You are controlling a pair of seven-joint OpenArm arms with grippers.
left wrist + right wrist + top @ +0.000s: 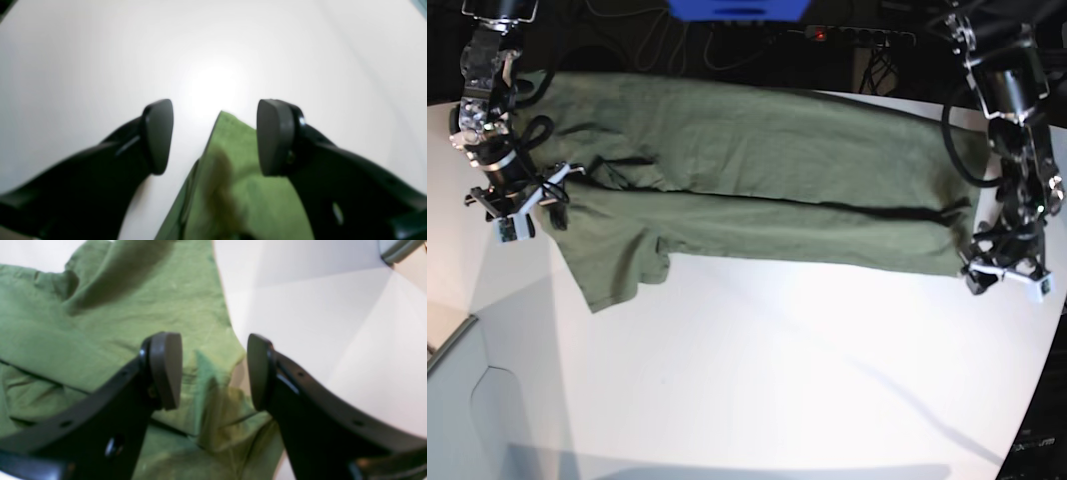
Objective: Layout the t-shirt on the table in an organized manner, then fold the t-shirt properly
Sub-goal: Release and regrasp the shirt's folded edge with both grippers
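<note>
A: While the t-shirt [757, 190] lies stretched in a long band across the upper half of the base frame, its near long side looks doubled over along a dark crease, so I log this as mid-fold, not layout.

B: Agreed. One sleeve hangs toward lower left of that band, unfolded. Where do the arms stand?

A: Left gripper [1007, 278] sits at the right end of the cloth in the base view. In its wrist view the fingers [156, 136] are spread apart with nothing between them; a green corner pokes up from the bottom centre, just below and between the tips.

B: And the other?

A: Right gripper [519, 205] is at the left end, by the sleeve. Its fingers [165, 368] are likewise spread, empty, hovering over rumpled fabric at the cloth's edge; white bench [777, 380] fills the right of that frame.

B: Contact with cloth?

A: Cannot tell for either; both views are blurred near the tips.

B: Judgement on the next move?

A: Both arms probably need to pinch their ends together, keeping the band taut. The loose sleeve should be tucked first, or it will bunch. The thin cotton layers may separate, so the pinch must catch both.
</note>
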